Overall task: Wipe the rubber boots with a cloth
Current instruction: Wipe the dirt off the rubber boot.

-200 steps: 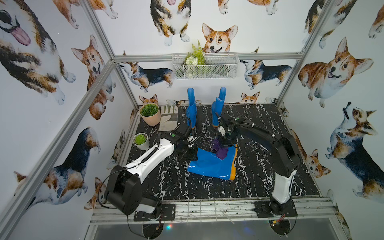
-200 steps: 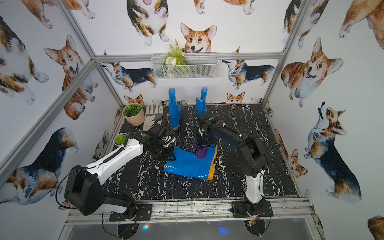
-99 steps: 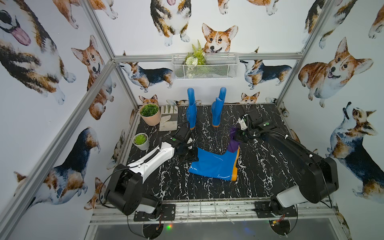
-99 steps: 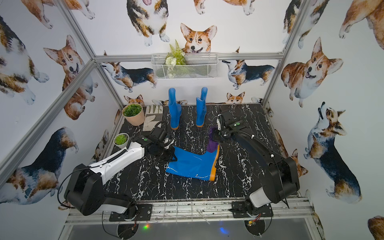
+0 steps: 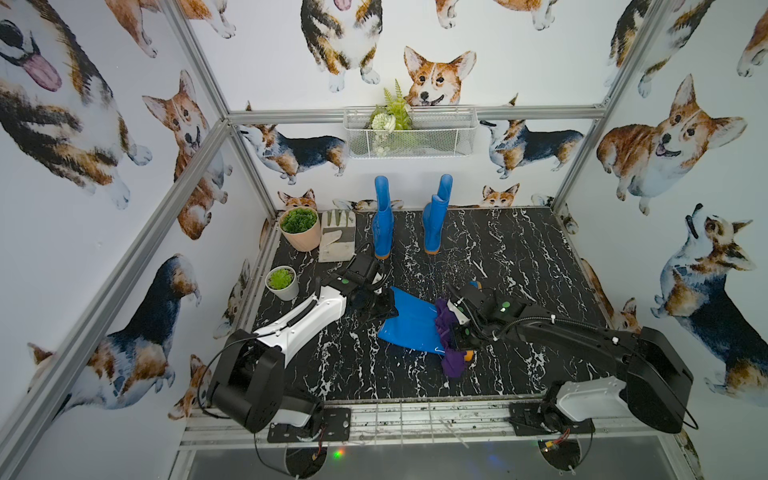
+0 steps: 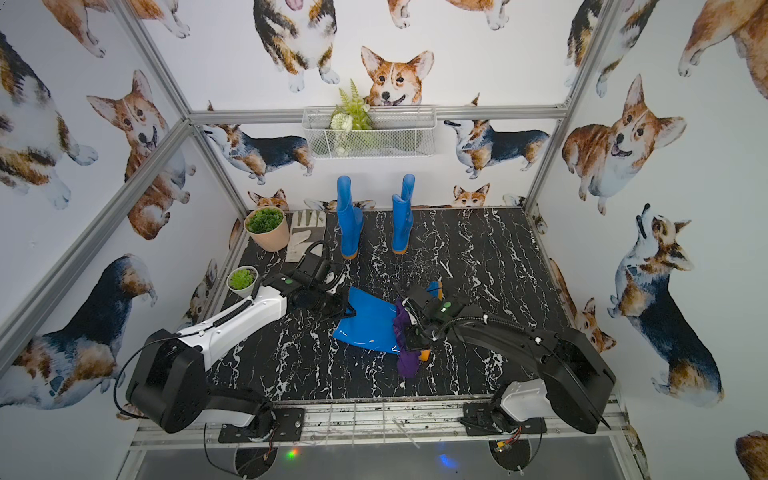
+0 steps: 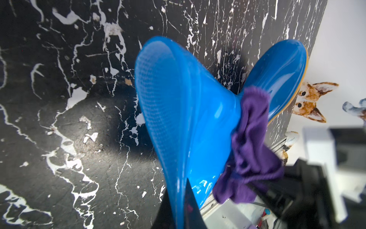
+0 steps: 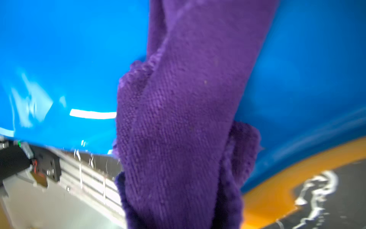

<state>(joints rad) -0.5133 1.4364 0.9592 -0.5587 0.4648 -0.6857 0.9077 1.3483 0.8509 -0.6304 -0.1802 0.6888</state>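
Observation:
One of the rubber boots (image 5: 409,322) (image 6: 365,320) lies on its side mid-table, glossy blue with an orange sole (image 8: 277,188). My left gripper (image 5: 384,305) (image 7: 181,214) is shut on the rim of its shaft opening. The purple cloth (image 5: 446,332) (image 6: 405,332) (image 7: 251,142) drapes over the boot's ankle and hangs past the heel toward the front. My right gripper (image 5: 457,328) is shut on the cloth, pressing it against the boot (image 8: 69,59); the cloth (image 8: 178,119) hides its fingers. Two more boots (image 5: 383,224) (image 5: 434,220) stand upright at the back.
A pale work glove (image 5: 337,237) lies at the back left beside a pink plant pot (image 5: 300,226). A small white pot (image 5: 282,282) stands by the left wall, close to my left arm. A wire basket (image 5: 409,131) hangs on the back wall.
My right arm has swung out to the right and come down low, dragging the cloth from the boot's far side across the ankle to its near side. My left gripper has kept its hold.

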